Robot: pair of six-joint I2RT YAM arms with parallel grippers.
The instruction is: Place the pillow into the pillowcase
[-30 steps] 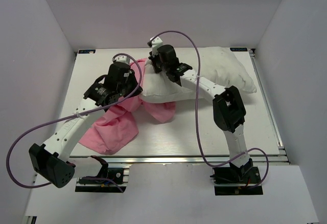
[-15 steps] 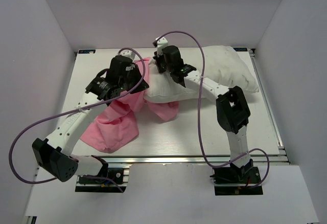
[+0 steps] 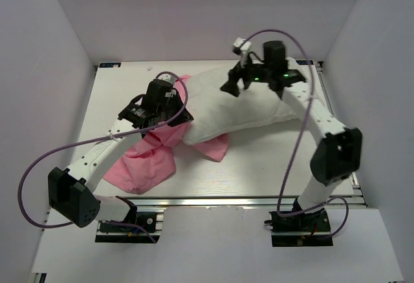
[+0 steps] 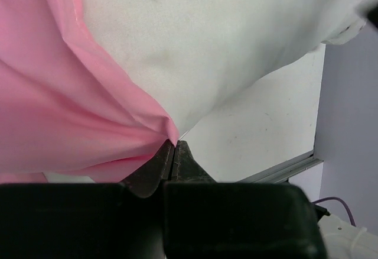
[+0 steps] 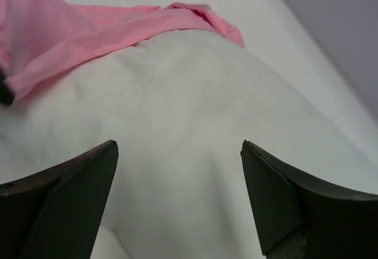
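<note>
Task is looking maybe a quarter in: the pillow [image 3: 259, 105] is lying across the far centre of the counter [image 3: 272, 167] w/ only its left end tucking into the pillowcase [image 3: 145, 163], the rest of that pink sack bunching loose toward the near left. At the pillow's near-left corner the left claw [image 4: 173, 148] is pinching narrow on the pillowcase edge, while the right claw [image 5: 178, 152] is hovering wide and empty over the pillow's bare middle. Most of the sleeving is remaining, i.e. working the pillowcase rightward over the pillow.
</note>
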